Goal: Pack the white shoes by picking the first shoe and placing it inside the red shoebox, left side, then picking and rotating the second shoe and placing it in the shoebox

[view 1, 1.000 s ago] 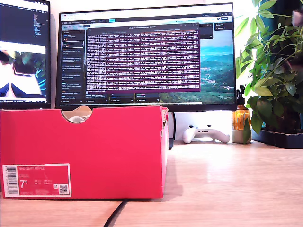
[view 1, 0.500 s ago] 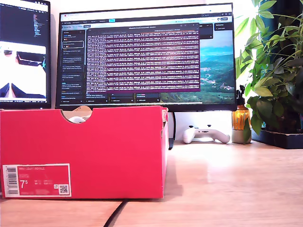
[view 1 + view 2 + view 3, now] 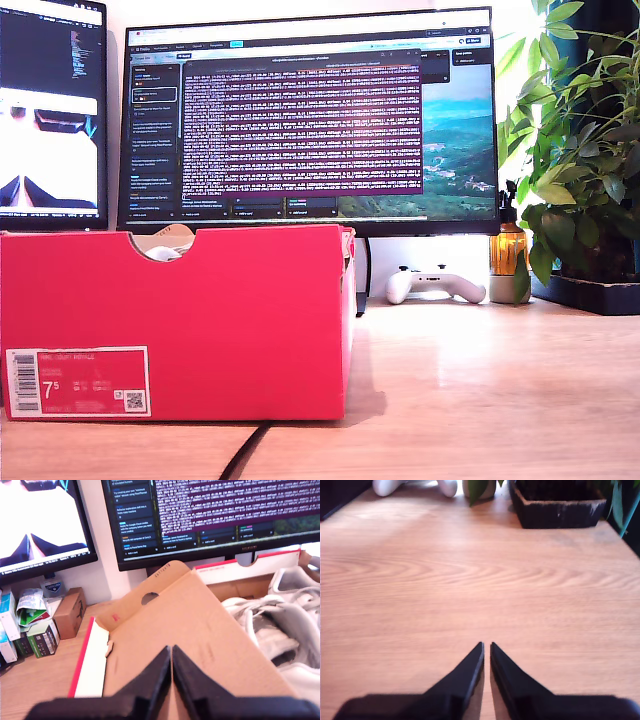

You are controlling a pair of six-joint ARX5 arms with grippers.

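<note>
Both white shoes [image 3: 280, 615] are seen lying inside the red shoebox [image 3: 200, 320]. My first gripper [image 3: 171, 655], pressed together, is held over its flap, nearer; my second gripper [image 3: 486, 650], likewise closed, over bare surface [image 3: 470, 580].

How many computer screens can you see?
2. The big screen stands behind the red shoebox, in the middle of the exterior view. The smaller screen is at that view's left edge, partly cut off. More could be out of view.
</note>
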